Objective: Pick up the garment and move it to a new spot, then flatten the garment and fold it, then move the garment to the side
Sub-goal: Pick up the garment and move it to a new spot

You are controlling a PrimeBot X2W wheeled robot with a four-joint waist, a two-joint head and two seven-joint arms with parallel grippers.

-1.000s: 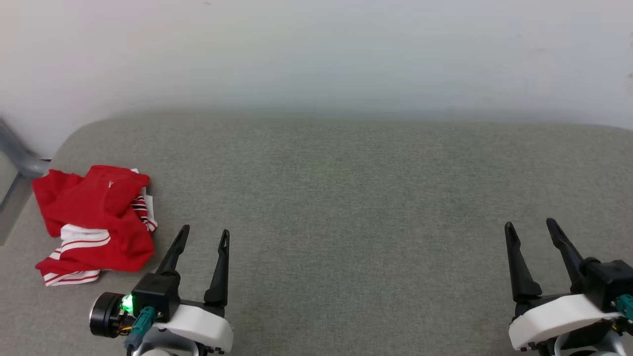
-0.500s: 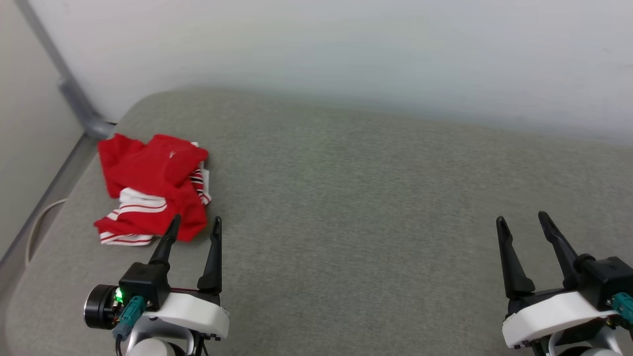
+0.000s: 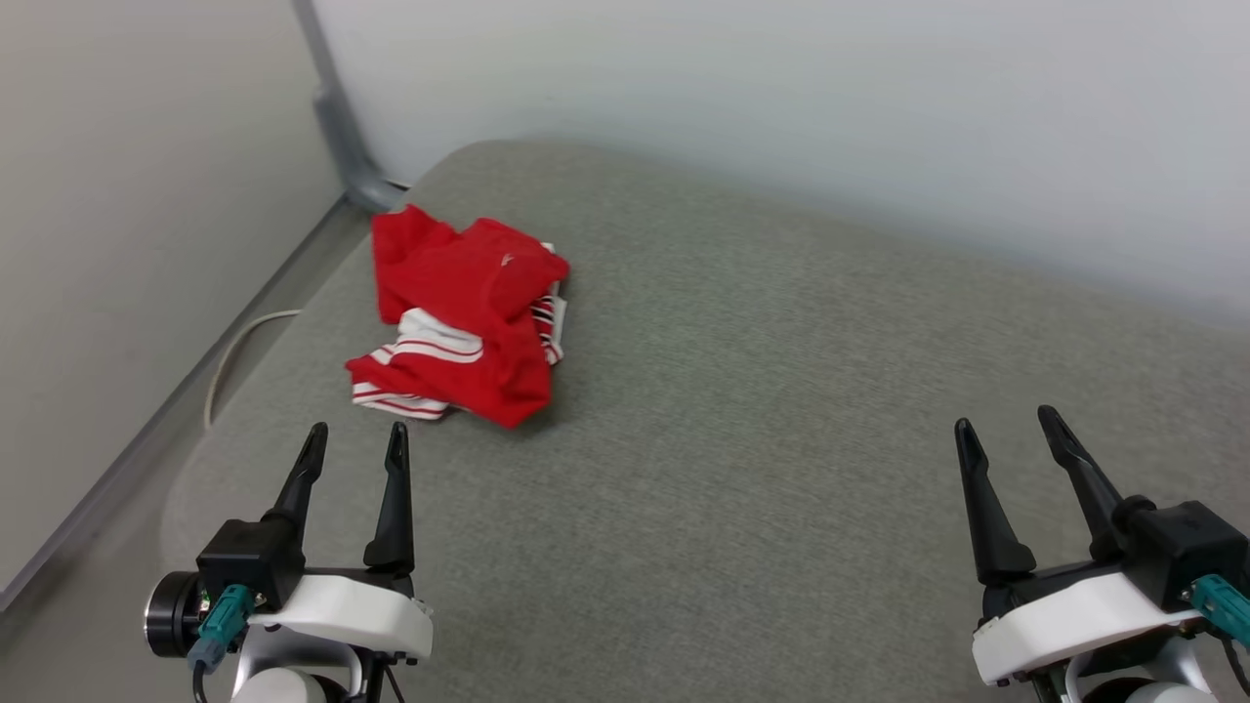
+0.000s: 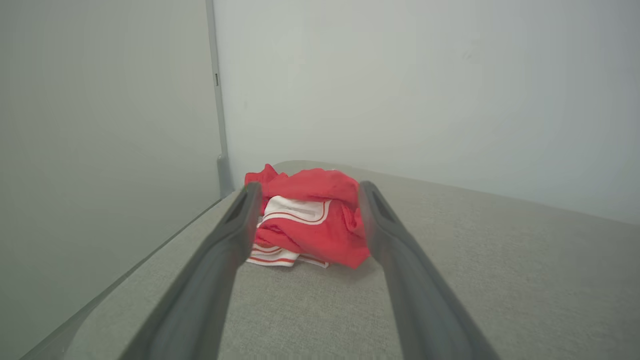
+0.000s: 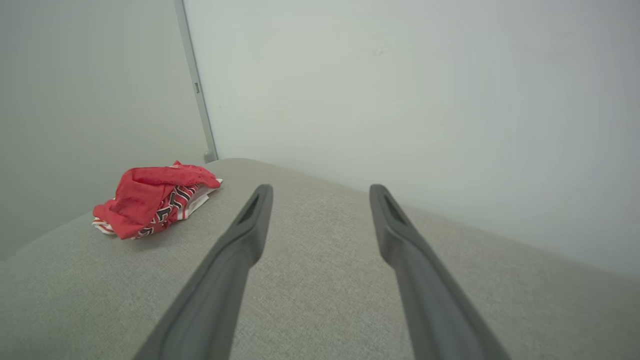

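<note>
While both grippers, left point(image 3: 354, 441) and right point(image 3: 1011, 426), hang open and empty, shirt point(image 3: 463, 314) sits far-left near couch point(image 3: 781, 439) edge; snagging one layer risks dragging it off.

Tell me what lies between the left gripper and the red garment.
Nothing but bare grey cushion, seen in the head view: the left gripper and garment stand apart.
</note>
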